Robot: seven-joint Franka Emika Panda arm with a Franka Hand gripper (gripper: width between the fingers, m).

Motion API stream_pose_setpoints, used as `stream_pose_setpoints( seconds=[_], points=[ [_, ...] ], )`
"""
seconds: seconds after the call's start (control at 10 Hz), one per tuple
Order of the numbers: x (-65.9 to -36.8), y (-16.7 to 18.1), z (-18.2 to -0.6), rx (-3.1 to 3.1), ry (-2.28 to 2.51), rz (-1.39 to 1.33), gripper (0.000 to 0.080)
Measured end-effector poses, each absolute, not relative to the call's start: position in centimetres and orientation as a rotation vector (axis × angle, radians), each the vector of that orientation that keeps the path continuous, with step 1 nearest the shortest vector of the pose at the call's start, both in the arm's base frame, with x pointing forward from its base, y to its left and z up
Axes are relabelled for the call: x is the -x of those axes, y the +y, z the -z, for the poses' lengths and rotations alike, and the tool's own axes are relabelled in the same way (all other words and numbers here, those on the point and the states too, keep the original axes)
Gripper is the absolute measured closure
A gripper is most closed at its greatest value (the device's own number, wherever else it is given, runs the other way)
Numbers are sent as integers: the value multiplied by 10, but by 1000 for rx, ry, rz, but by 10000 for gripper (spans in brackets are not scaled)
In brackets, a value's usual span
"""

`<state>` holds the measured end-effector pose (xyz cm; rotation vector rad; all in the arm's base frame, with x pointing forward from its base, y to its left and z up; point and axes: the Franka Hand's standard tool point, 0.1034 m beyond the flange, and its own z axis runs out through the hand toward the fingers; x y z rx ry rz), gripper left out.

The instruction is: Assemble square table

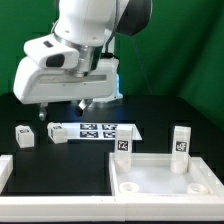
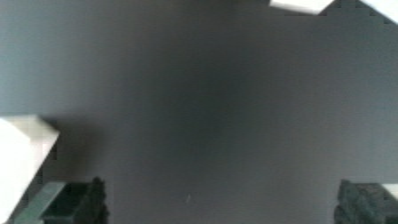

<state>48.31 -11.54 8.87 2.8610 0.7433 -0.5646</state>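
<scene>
The white square table slab [image 1: 160, 180] with a raised rim lies at the exterior view's lower right. Two tagged white leg blocks stand upright at its far corners, one on the left [image 1: 124, 145] and one on the right [image 1: 181, 147]. Two more leg blocks [image 1: 24, 136] [image 1: 58, 132] lie on the black table at the left. My gripper [image 1: 83, 103] hangs above the table in front of the marker board, to its left, holding nothing. In the wrist view my gripper [image 2: 219, 203] is open, its dark fingertips [image 2: 71, 200] far apart over bare dark table.
The marker board [image 1: 95, 130] lies flat at the middle of the table. White border rails [image 1: 55, 198] run along the front and left edges. In the wrist view a white piece [image 2: 22, 145] and a white corner [image 2: 299, 6] show at the picture's edges; I cannot tell which parts they are.
</scene>
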Motion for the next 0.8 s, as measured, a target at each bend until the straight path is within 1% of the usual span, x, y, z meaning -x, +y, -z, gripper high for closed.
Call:
stream_pose_setpoints(
  seconds=[0.2,0.3,0.4,0.5,0.6,0.7,0.8],
  points=[
    [-485,-109,-85,-2811,748,746,151],
    [-482,-107,-81,-2786,734,830,151],
    [-466,-110,-70,-2768,692,906,151],
    [-442,-112,-66,-2719,672,1031,151],
    [-425,-112,-62,-2694,643,1123,151],
    [-415,-110,-58,-2666,628,1202,151],
    [-421,-110,-58,-2671,639,1180,151]
  ],
)
